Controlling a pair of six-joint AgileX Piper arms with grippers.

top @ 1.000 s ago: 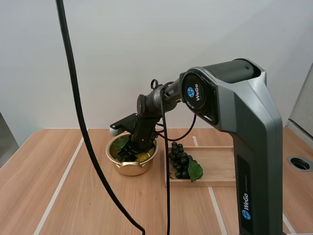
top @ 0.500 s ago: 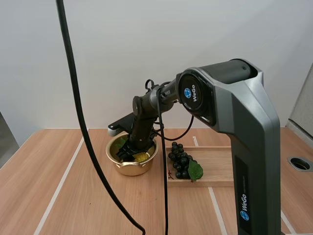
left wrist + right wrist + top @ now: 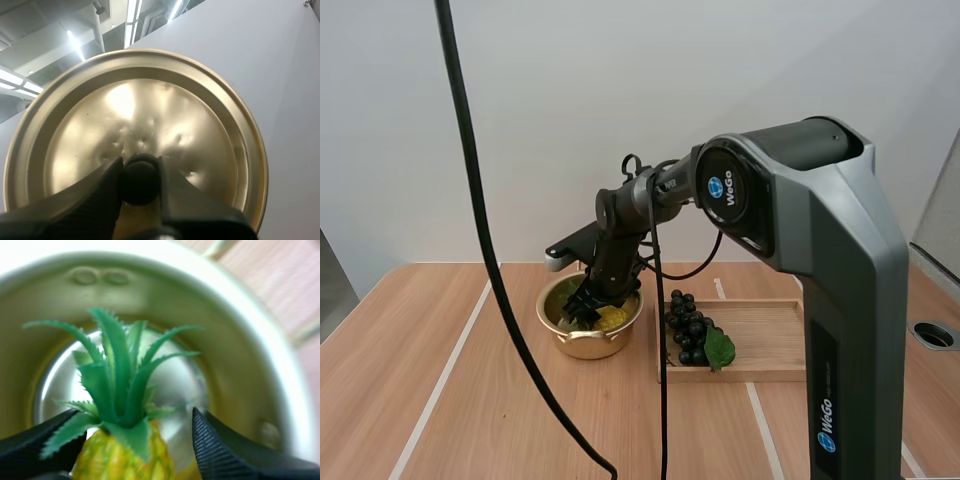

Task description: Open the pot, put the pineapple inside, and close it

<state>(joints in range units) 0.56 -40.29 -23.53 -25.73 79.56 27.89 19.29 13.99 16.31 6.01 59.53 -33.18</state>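
— Two end effectors: how are they set?
— The right end effector (image 3: 582, 313) reaches down into the pot (image 3: 582, 346), its fingers (image 3: 225, 450) spread either side of the pineapple (image 3: 125, 460) inside, one clearly off it. The left end effector (image 3: 140, 167) is clamped on the lid (image 3: 135, 110) by its knob (image 3: 139, 181).
— Nearby?
— Grapes (image 3: 688, 335) lie on a wooden tray (image 3: 765, 340) just beside the pot, on the table (image 3: 470, 400).

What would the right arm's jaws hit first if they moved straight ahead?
Most likely the pineapple, which sits between the open jaws of the right gripper; behind it lies the floor of the pot.
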